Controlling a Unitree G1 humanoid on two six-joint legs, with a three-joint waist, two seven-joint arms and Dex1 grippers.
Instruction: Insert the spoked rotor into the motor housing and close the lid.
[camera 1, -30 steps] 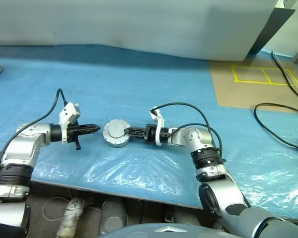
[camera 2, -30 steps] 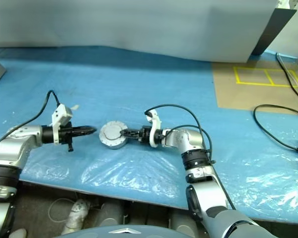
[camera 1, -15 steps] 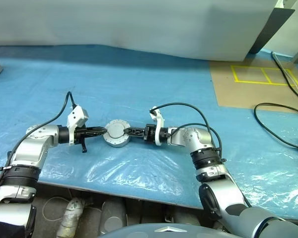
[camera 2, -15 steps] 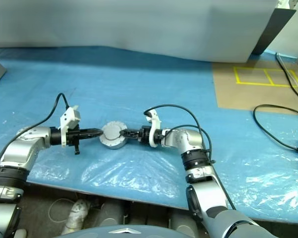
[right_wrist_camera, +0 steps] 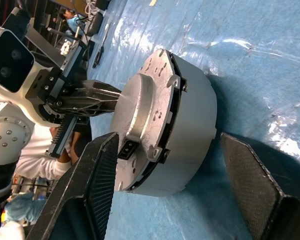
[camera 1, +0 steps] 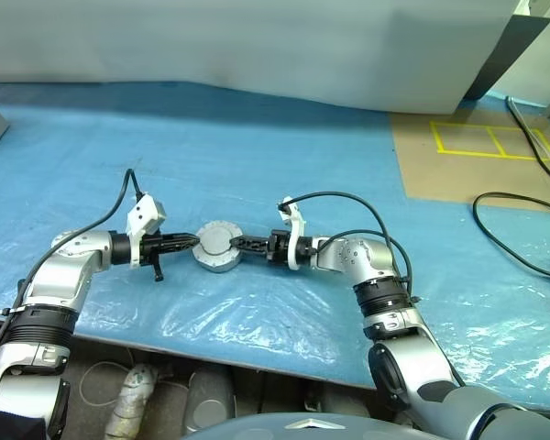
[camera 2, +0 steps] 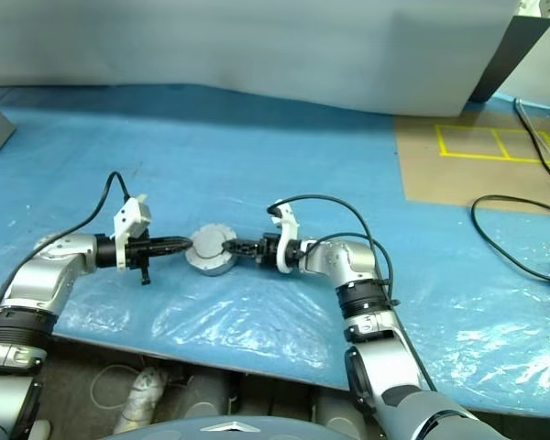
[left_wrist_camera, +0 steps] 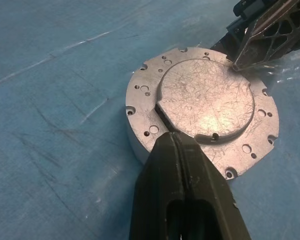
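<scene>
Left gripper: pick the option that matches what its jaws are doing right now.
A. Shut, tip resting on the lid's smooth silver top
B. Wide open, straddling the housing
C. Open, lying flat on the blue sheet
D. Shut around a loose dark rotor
A: the left gripper has its jaws pressed together, and its tip sits on the smooth silver face of the lid, which lies on top of the motor housing.

One round silver motor housing sits on one blue plastic sheet, capped by one grey lid dotted with small rim holes. Two black grippers, the left gripper and the right gripper, flank it. One black cable trails near one set of yellow tape markings.
</scene>
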